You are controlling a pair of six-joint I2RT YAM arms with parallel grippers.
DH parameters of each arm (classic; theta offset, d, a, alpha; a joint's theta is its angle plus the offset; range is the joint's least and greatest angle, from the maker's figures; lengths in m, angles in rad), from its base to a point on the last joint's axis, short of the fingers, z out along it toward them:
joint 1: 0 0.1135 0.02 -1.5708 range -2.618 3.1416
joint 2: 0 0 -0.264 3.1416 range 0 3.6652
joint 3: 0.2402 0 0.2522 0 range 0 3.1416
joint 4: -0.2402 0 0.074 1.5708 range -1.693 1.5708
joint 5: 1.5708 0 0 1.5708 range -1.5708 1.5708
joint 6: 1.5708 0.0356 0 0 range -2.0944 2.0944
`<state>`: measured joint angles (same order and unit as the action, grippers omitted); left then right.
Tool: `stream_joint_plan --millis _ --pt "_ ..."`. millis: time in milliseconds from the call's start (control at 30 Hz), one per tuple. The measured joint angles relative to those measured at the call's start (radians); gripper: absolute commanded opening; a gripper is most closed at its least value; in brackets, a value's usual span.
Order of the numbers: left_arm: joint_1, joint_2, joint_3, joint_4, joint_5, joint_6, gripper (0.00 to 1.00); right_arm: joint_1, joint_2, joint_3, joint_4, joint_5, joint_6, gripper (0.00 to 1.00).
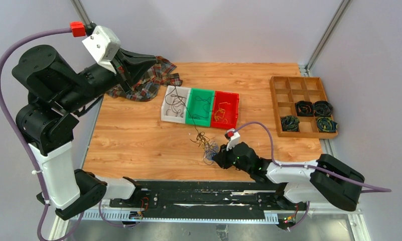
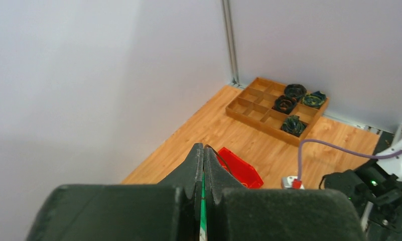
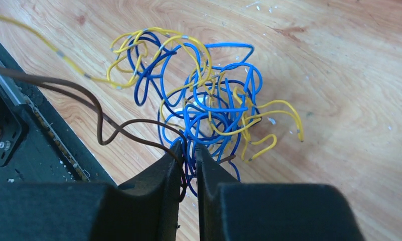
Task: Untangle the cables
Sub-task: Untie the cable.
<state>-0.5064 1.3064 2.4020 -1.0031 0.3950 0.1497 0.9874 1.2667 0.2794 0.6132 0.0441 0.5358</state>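
Glossy wood-grain tabletop [image 1: 138, 135]. Near its front edge, thin blue, yellow and brown cables [image 3: 204, 113] in a loopy clump, pinched between matte black right gripper [image 3: 188, 150] fingers, almost closed. Left gripper [image 2: 204, 155] raised, wedge-shaped jaws pressed together; hold unclear.

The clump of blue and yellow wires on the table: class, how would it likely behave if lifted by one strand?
Probably bendy but springy: the wire clump is thin strands holding open curls. Likely light, being mostly air between loops. The interlocked loops suggest the whole would drag along together, brown wire included.
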Motion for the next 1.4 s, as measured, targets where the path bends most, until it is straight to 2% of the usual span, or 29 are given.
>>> stream_joint_plan --millis 67,167,333,500,667,767,867,967,1067,1100,1200,1267,1333,1400 --pt "0.000 0.001 0.006 0.007 -0.025 0.003 0.00 0.000 -0.040 -0.024 -0.011 0.014 0.005 0.13" --pt "0.000 -0.001 0.003 0.015 -0.047 0.004 0.00 0.000 -0.129 -0.055 -0.058 0.038 0.014 0.35" --pt "0.000 -0.053 -0.139 0.048 0.005 -0.020 0.01 0.001 -0.354 -0.030 -0.211 0.061 -0.013 0.47" --pt "0.000 -0.125 -0.409 0.055 0.136 -0.033 0.00 0.003 -0.435 0.168 -0.354 0.053 -0.090 0.48" --pt "0.000 -0.126 -0.543 0.045 0.140 0.004 0.00 0.003 -0.390 0.293 -0.392 0.022 -0.146 0.46" --pt "0.000 -0.148 -0.599 0.047 0.090 0.061 0.00 0.003 -0.328 0.317 -0.413 0.006 -0.167 0.45" --pt "0.000 -0.223 -0.721 0.056 -0.007 0.150 0.01 0.003 -0.251 0.341 -0.431 -0.002 -0.189 0.44" --pt "0.005 -0.326 -0.949 0.105 -0.136 0.269 0.00 0.003 -0.183 0.364 -0.437 -0.015 -0.201 0.41" --pt "0.061 -0.424 -1.250 0.156 -0.247 0.406 0.01 0.003 -0.117 0.372 -0.434 -0.027 -0.203 0.41" --pt "0.091 -0.440 -1.343 0.166 -0.272 0.452 0.04 0.003 -0.102 0.372 -0.434 -0.035 -0.202 0.40" --pt "0.154 -0.430 -1.527 0.173 -0.323 0.561 0.50 0.006 -0.069 0.372 -0.432 -0.049 -0.195 0.40" --pt "0.158 -0.422 -1.574 0.154 -0.317 0.611 0.72 0.007 -0.058 0.372 -0.432 -0.056 -0.195 0.40" --pt "0.158 -0.415 -1.577 0.138 -0.281 0.645 0.81 0.007 -0.049 0.372 -0.432 -0.061 -0.196 0.40" --pt "0.158 -0.401 -1.568 0.129 -0.230 0.675 0.84 0.007 -0.042 0.372 -0.432 -0.063 -0.196 0.40"
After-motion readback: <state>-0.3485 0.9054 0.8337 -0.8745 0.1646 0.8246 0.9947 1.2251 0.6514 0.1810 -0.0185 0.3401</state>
